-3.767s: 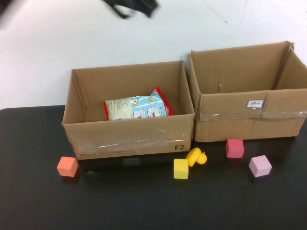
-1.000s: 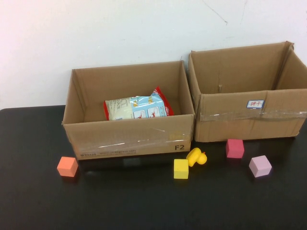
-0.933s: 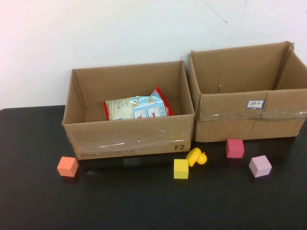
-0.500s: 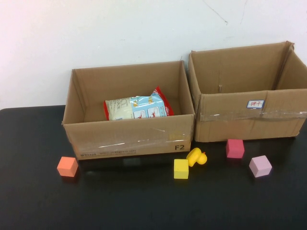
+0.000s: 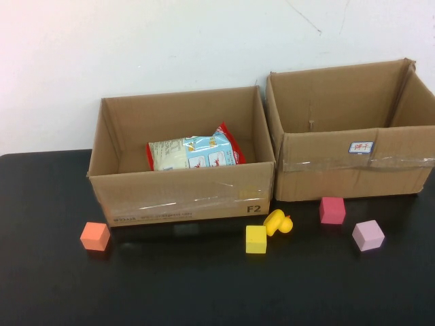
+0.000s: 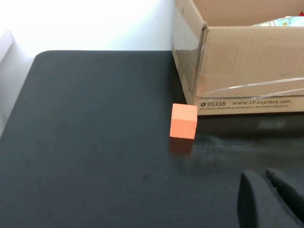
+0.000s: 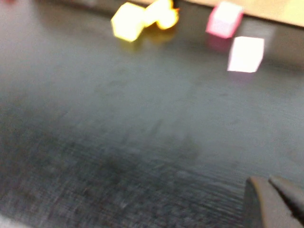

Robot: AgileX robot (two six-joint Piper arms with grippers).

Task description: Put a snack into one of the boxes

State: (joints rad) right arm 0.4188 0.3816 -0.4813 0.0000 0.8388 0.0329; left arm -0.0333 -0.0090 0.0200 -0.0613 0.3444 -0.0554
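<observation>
High view: the snack bag (image 5: 193, 154) lies inside the left box (image 5: 182, 197), unmoved over the last second; you may judge the task done. Left wrist view: left gripper (image 6: 273, 199) pinched closed, empty, short of the orange cube (image 6: 184, 120). Right wrist view: right gripper (image 7: 275, 202) likewise closed, empty.

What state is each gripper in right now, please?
Left gripper: closed, holding nothing, well above the table, short of the orange cube.
Right gripper: closed, holding nothing, over bare table short of the cubes.
</observation>
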